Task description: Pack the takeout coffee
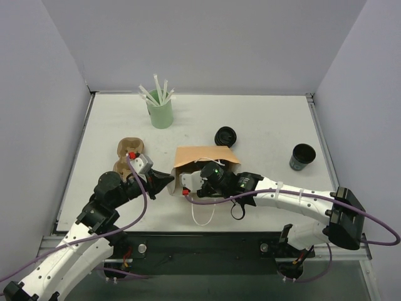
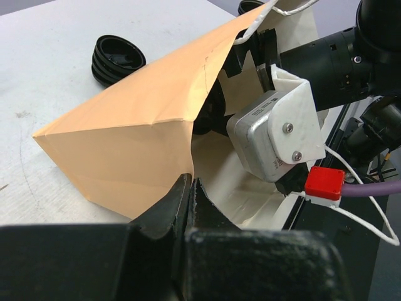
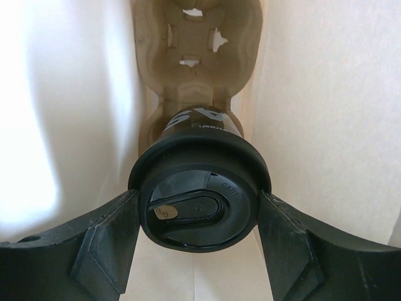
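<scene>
The top camera looks down on the brown bag (image 1: 202,157). Wrist cameras sit close: left at its mouth, right inside.

table (image 1: 263,119) | on it: paper bag (image 1: 203,155), straw cup (image 1: 160,115), lids (image 1: 225,136), open black cup (image 1: 302,157), pulp carrier (image 1: 128,150)

Green straw cup (image 1: 160,116), pulp carrier (image 1: 125,147)

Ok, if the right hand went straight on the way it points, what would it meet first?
The right hand grips the takeout coffee, so probably the pulp carrier deeper inside the paper bag; gap unclear.
</scene>
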